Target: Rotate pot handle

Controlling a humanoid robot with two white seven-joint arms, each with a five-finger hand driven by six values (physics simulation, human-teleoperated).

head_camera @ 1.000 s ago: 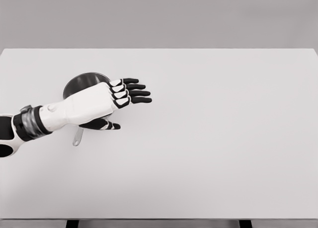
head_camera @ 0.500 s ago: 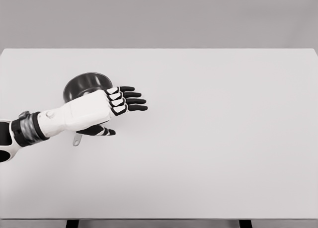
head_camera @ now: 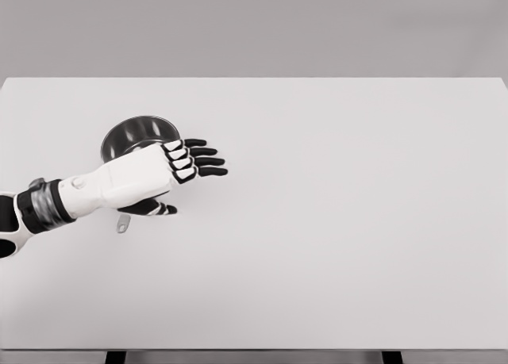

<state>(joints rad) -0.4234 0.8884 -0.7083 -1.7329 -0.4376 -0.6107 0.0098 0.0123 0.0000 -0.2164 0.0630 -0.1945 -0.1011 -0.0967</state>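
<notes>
Left hand (head_camera: pixel 171 170), fingers spread, hovers over a rigid steel pot (head_camera: pixel 131 132); its slim handle (head_camera: pixel 123 222), mostly hidden, looks the likeliest grip.

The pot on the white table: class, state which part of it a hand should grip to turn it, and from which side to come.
Grip the handle, the thin bar jutting from the pot toward the table's near edge; only its tip shows below the left hand. Come from above on the near side, fingers closing across its width. The round body gives little purchase by comparison.
</notes>
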